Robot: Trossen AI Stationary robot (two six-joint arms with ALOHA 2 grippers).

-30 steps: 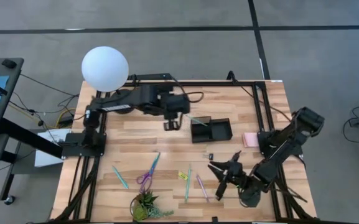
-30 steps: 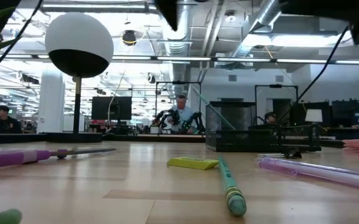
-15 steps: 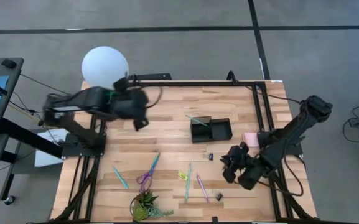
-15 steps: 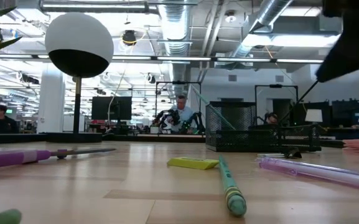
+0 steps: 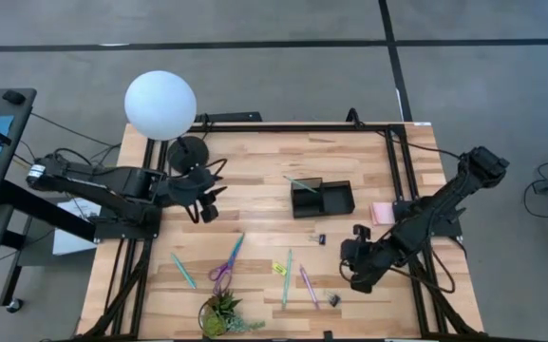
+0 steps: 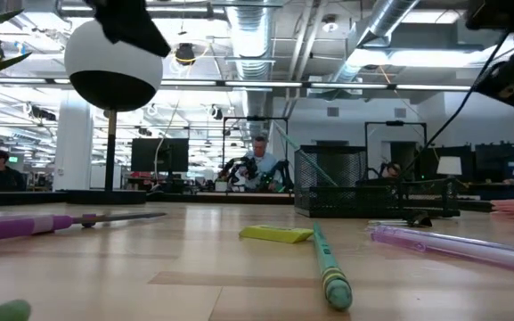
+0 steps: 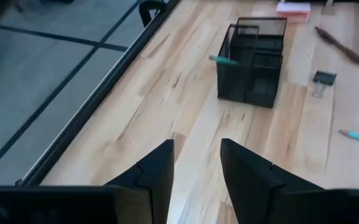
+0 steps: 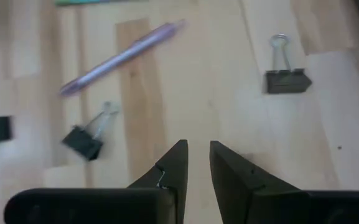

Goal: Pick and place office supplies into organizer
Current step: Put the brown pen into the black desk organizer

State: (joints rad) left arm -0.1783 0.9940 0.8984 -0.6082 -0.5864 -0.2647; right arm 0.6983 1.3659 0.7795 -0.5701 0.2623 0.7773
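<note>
Right claw (image 5: 359, 256) is seen low over the worktop (image 5: 255, 176), just in front of and slightly right of the organizer (image 5: 321, 199), w/ fingers (image 8: 173, 168) set narrow and nothing between them. The coming move is judged to turn on the small black clips: in the right wrist view one clip (image 8: 287, 78) lies ahead and off to one side of the claw's line, handle loop pointing away, and a second clip (image 8: 87, 138) lies off to the other side, nearer the fingers, its long axis slanted. Neither is between the fingers yet; a sideways shift is prob. needed before closing. A purple pen (image 8: 120, 56) lies diagonally beyond them, in the same reach. From above, one clip (image 5: 320, 238) is seen between claw and organizer, another (image 5: 333, 300) nearer the front edge, so the right arm is clearly the nearer one for these. Left claw (image 5: 205, 207) is held well apart at the left side, near the lamp base, fingers (image 7: 154, 174) moderately apart and empty, aimed across at the organizer, where one teal pen (image 7: 224, 60) is already stood in the tall compartment. Scissors (image 5: 224, 262), other teal pens (image 5: 183, 270) and the yellow piece (image 5: 278, 268) lie at front centre, approx. between both arms; the sticky pad (image 5: 381, 213) lies right of the organizer.
</note>
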